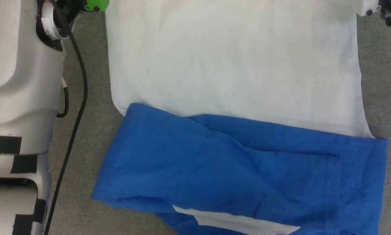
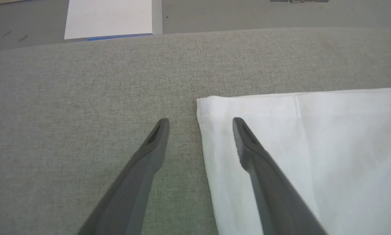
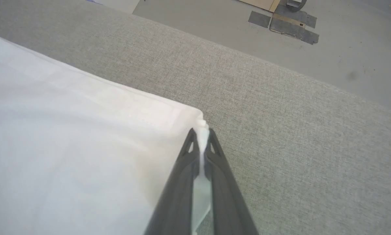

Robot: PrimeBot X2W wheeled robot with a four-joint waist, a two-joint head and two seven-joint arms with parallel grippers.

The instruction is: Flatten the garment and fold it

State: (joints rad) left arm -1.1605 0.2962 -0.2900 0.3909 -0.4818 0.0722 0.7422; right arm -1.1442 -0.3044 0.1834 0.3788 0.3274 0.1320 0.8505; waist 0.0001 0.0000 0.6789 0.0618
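Note:
The garment [image 1: 234, 65] lies on the grey cloth table, its white body spread flat across the top of the head view and its blue sleeves and shoulders folded in a band nearest me. My left gripper [image 2: 200, 121] is open, its fingers straddling the left far corner of the white garment [image 2: 313, 147]: one finger over the bare table, the other over the cloth. My right gripper [image 3: 200, 132] is shut on the right far corner of the garment [image 3: 84, 147], with a strip of white cloth pinched between its fingers.
The grey cloth table [image 1: 384, 81] runs past the garment on both sides. My pale left arm [image 1: 16, 81] with its black cable fills the left of the head view. Beyond the table's far edge are grey floor and a white board [image 2: 109, 18].

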